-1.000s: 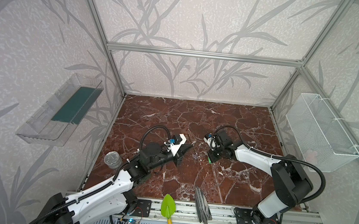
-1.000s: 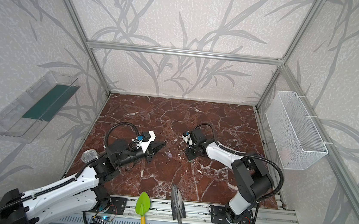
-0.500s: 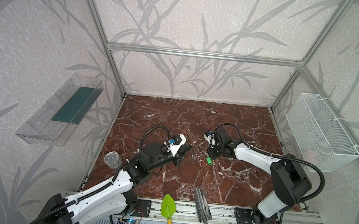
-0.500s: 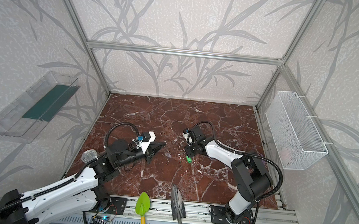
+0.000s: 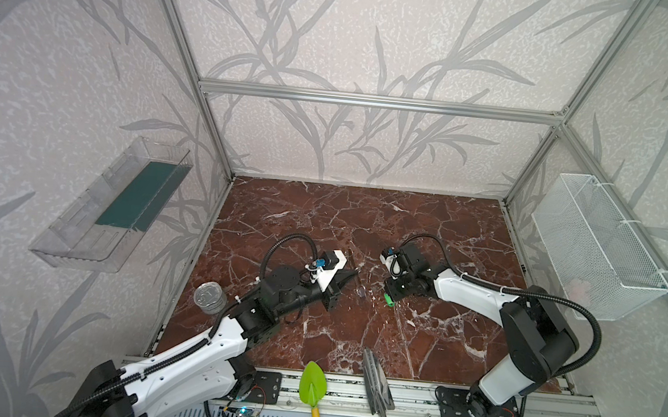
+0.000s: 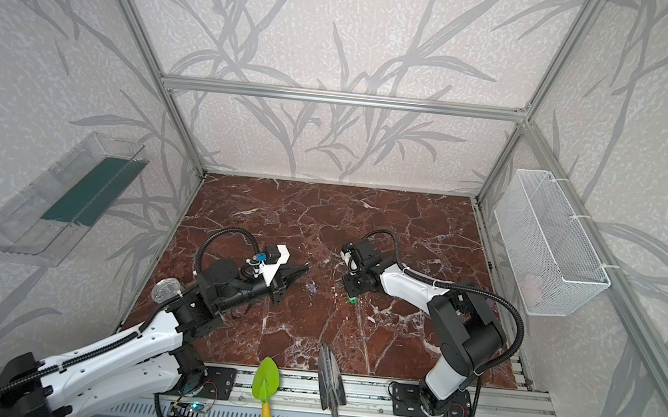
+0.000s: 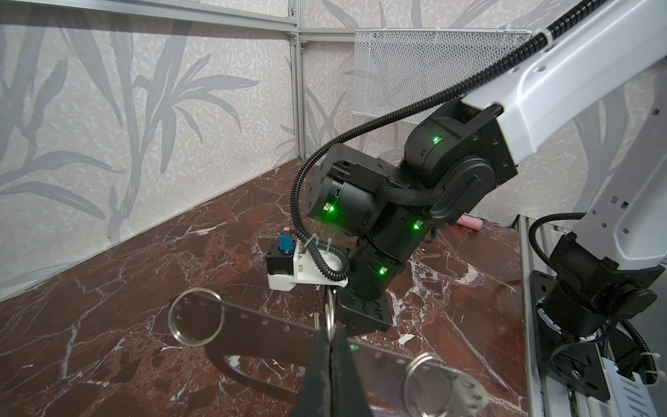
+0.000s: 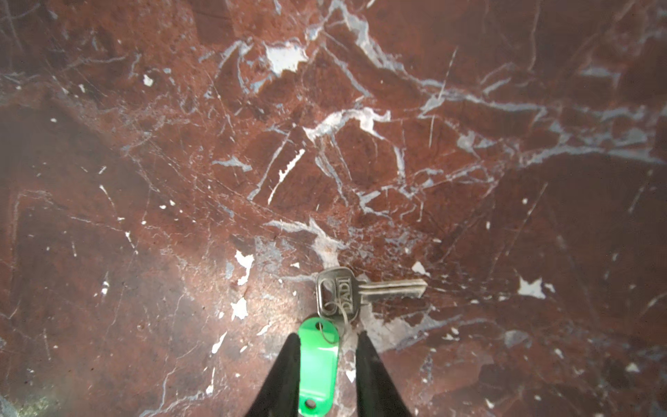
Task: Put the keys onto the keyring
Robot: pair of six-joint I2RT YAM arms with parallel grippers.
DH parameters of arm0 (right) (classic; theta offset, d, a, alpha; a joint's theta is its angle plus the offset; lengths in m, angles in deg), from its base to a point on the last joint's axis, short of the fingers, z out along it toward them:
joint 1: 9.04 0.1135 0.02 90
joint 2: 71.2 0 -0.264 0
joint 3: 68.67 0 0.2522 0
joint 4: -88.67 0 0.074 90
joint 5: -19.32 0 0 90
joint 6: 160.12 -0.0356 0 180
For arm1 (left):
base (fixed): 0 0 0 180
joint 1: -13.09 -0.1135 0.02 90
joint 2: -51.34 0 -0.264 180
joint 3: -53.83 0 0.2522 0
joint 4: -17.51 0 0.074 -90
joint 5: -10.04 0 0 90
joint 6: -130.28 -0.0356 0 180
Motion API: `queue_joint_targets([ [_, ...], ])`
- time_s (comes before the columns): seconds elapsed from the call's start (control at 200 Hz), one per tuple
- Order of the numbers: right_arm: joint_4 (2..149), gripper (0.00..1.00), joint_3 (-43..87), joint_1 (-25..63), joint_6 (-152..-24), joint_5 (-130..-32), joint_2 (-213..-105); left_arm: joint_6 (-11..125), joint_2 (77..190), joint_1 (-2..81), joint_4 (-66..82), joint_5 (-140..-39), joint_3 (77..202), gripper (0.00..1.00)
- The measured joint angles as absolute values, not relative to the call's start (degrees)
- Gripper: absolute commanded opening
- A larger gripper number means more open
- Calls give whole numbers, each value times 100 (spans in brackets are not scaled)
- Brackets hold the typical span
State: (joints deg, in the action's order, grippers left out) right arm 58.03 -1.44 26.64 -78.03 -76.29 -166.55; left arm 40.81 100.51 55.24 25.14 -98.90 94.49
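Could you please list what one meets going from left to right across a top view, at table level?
Silver tin can → left gripper → lilac key → green key tag → white wire basket.

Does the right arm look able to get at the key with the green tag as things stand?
Probably yes. In the right wrist view the right pincer stands open with the green tag lying between its fingers on the marble floor; nothing covers the key.
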Motion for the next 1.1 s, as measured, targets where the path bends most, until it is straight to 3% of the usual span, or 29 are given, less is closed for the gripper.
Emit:
queue_joint_targets([
  [0.48,6004,29,-262,2664,-8456,-7666,-16830,4081,9959,5524,2474,-9890,9449,0],
  [1.1,6188,18,-325,2664,-8537,-7668,-16931,4081,9953,5524,2465,-9890,9449,0],
])
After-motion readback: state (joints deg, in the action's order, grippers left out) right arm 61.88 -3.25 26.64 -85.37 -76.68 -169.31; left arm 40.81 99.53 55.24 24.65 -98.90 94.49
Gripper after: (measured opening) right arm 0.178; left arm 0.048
